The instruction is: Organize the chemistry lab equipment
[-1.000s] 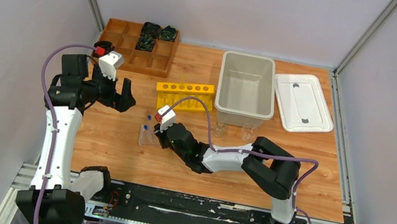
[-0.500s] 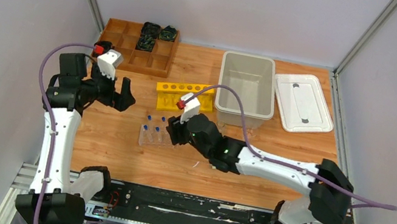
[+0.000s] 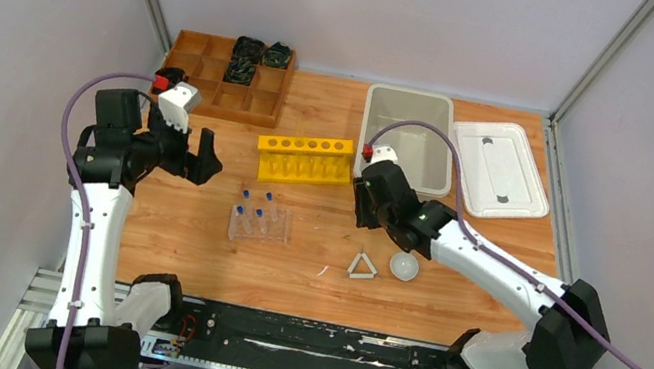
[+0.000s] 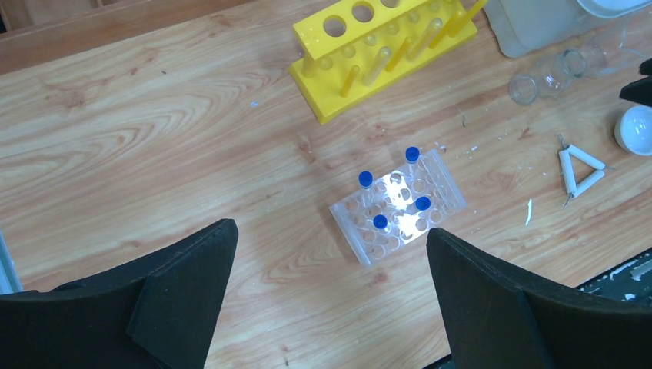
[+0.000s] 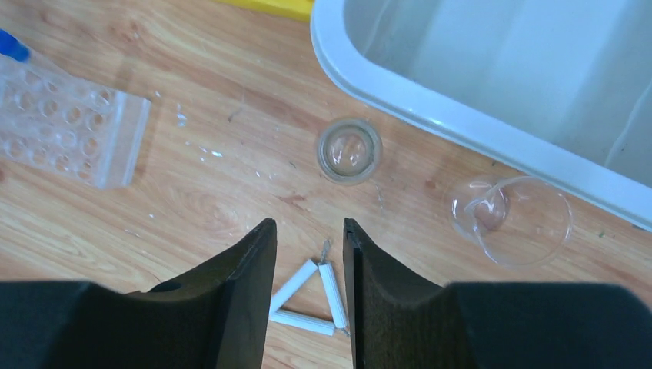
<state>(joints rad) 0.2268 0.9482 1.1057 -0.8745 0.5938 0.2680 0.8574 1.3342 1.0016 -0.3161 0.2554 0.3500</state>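
The clear tube rack (image 3: 259, 223) stands mid-table with several blue-capped tubes (image 4: 365, 178) upright in it. The white triangle frame (image 3: 362, 267) and white round dish (image 3: 404, 266) lie to its right. Two clear beakers (image 5: 349, 150) (image 5: 511, 219) stand just in front of the grey bin; in the top view my right arm hides them. My right gripper (image 5: 307, 231) hovers above the triangle (image 5: 332, 294) and near the small beaker, jaws narrowly open and empty. My left gripper (image 4: 330, 228) is wide open and empty, high above the table left of the rack (image 4: 369, 242).
A yellow six-hole rack (image 3: 305, 158) stands behind the tube rack. The grey bin (image 3: 414, 98) and its white lid (image 3: 498, 169) are at the back right. A wooden compartment tray (image 3: 220, 74) with black items is at the back left.
My right arm has swung right, from the tube rack to above the beakers and triangle, uncovering the rack, triangle and dish. The left arm has barely moved.
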